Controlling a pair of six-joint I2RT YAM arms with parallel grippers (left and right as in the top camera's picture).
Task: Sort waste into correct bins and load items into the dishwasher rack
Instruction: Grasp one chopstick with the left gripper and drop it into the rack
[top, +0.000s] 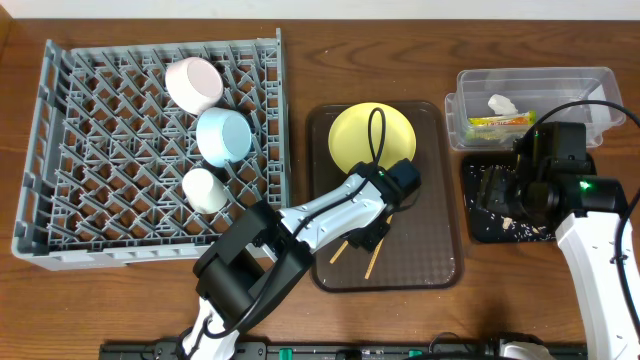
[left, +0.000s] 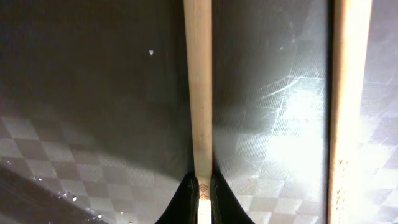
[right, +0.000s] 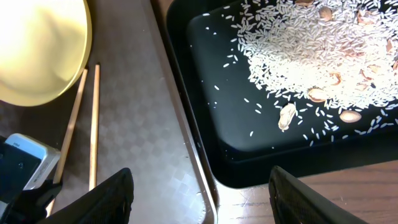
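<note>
Dishwasher rack (top: 150, 150) fills left of overhead frame. Brown serving tray (top: 440, 250) sits centre. Clear tub (top: 535, 85), wrapper (top: 500, 122) + tissue (top: 502, 103) inside, is upper right, black tray (top: 490, 225) w/ rice crumbs (right: 298, 43) just below it. Yellow plate (top: 372, 137) lies on serving tray's upper part. Pinkish-white bowl (top: 194, 83), light blue bowl (top: 224, 135) & small white cup (top: 206, 189) sit in rack. Step in hand, I'd judge: chopsticks. Left gripper (left: 200, 193) is pinched narrow on one chopstick (left: 198, 93) on serving tray, 2nd chopstick (left: 348, 93) just beside. Right gripper (right: 199, 205) hangs wide open, empty, by black tray's left edge. Next: lift stick w/o swivel, carry left to rack; plate after. Bench (top: 300, 40): dark wood grain; pale wall strip (top: 400, 5) at top.
</note>
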